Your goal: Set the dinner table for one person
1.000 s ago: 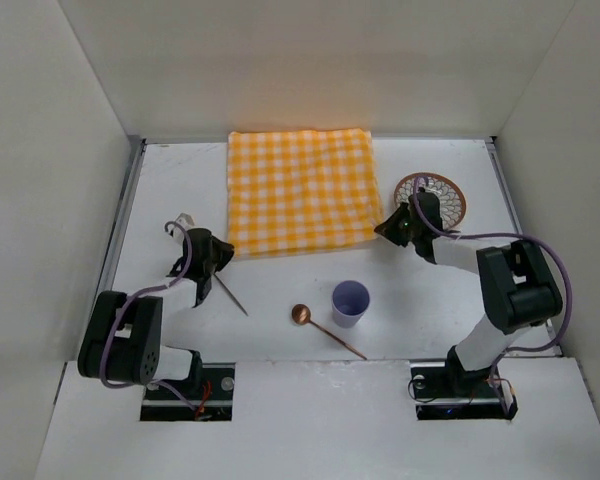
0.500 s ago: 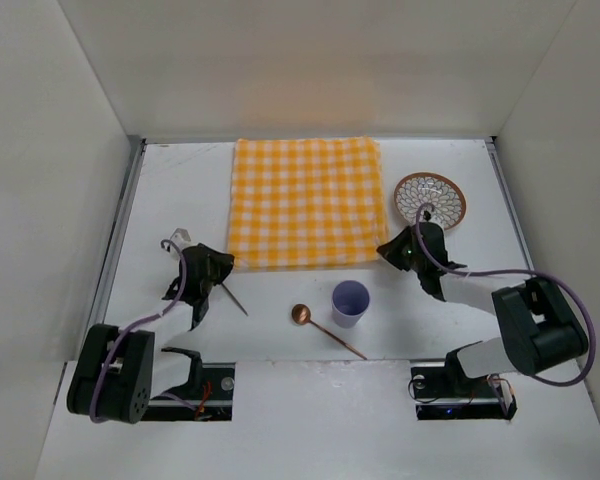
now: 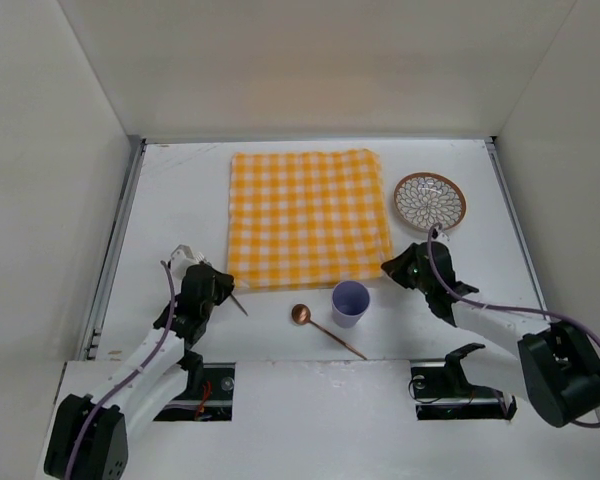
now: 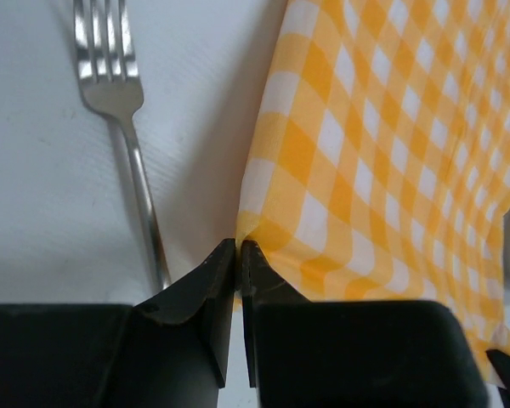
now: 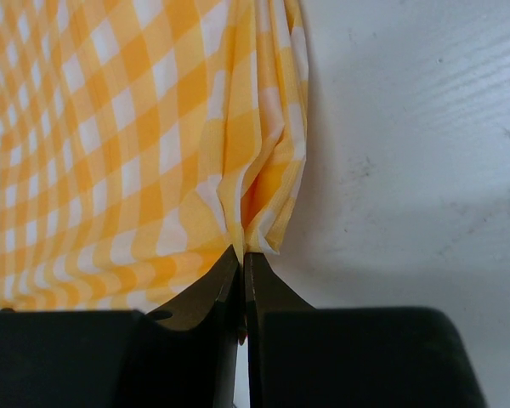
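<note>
dinner table (image 3: pixel 180 190): large flat plain white rectangular tabletop. it fills the floor of a white-walled enclosure, with both arm bases at its near edge.

yellow-and-white checked cloth (image 3: pixel 308 215): lies spread on the far middle of the dinner table. its near-right corner is gathered into folds.

left gripper (image 4: pixel 239 246): low at the cloth's near-left corner, jaws closed together, pinching that corner at the tips.

right gripper (image 5: pixel 242 253): low at the cloth's near-right corner, jaws all but together, clamped on the bunched fabric.

silver metal fork (image 4: pixel 123 110): flat on bare table just left of the near-left corner, apart from the cloth, tines pointing away from the left gripper.

pale lavender round cup (image 3: pixel 350 302): upright, just in front of the cloth's near edge, between the two grippers.

copper-coloured spoon (image 3: pixel 325 328): flat beside the cup, bowl to its left, handle slanting near-right.

round patterned plate with brown rim (image 3: pixel 430 199): right of the cloth, apart from it.
</note>
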{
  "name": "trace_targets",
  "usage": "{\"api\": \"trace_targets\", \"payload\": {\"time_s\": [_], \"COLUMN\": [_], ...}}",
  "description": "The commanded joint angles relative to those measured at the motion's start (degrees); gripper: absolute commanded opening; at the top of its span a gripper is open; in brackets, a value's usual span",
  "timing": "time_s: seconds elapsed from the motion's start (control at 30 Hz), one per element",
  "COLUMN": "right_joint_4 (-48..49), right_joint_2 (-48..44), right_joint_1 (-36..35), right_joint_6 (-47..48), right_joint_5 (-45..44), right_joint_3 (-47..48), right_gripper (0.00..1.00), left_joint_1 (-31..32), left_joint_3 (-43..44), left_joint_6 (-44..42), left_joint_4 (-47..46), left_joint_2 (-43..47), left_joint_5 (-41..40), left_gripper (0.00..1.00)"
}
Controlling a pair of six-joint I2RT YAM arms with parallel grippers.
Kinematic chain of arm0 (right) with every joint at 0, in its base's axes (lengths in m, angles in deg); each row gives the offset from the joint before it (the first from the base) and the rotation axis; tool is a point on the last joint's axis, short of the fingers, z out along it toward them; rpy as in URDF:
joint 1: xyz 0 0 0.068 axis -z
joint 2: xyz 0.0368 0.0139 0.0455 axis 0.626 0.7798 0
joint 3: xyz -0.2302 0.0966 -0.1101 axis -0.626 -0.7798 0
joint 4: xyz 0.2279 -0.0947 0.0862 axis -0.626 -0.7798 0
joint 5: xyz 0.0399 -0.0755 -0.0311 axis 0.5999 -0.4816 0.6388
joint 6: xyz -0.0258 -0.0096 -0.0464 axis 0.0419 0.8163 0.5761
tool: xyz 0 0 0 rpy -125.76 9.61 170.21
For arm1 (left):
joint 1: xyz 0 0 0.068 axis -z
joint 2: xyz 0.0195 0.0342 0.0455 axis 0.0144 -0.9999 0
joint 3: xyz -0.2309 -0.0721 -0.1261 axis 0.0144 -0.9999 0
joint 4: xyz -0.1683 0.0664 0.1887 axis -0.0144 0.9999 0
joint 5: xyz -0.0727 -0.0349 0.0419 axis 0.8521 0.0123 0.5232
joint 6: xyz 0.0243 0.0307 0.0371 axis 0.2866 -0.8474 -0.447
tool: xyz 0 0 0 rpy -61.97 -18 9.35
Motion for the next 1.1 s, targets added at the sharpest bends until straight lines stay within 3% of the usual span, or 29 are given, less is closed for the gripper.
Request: {"api": "trace_targets", "payload": {"time_s": [0.0, 0.3, 0.4, 0.63, 0.8, 0.97, 1.07], "right_joint_4": [-4.1, -12.8, -13.9, -18.0, -24.2, -23.0, -19.7], "right_joint_2": [-3.8, -11.6, -11.9, -16.2, -23.1, -22.8, -19.8], "right_joint_1": [-1.5, -2.3, -3.5, -4.3, -4.5, -4.0, -3.7], "right_joint_6": [-1.9, -2.6, -2.8, -2.3, 0.2, 3.4, 5.3], "right_joint_5": [-2.7, -5.9, -6.0, -10.1, -14.7, -17.1, -16.4], "right_joint_3": [-1.5, -3.3, -3.1, -1.7, 2.7, 7.7, 10.1], "right_gripper": [0.12, 0.15, 0.17, 0.53, 0.61, 0.65, 0.54], "left_joint_1": [1.8, 4.7, 6.1, 9.0, 12.6, 18.1, 21.3], "left_joint_3": [-1.2, -0.2, 0.6, 5.0, 10.5, 14.4, 14.4], "left_joint_6": [1.5, 2.8, 2.8, -0.5, -5.2, -9.9, -11.3], "left_joint_4": [8.1, 16.6, 17.7, 20.4, 18.7, 11.8, 7.5], "left_joint_2": [1.1, 5.3, 5.0, 6.7, 7.4, 3.9, 1.5], "left_joint_5": [-2.5, -7.4, -8.7, -13.3, -17.3, -21.8, -24.7], "left_gripper": [0.06, 0.06, 0.11, 0.38, 0.44, 0.43, 0.42]}}
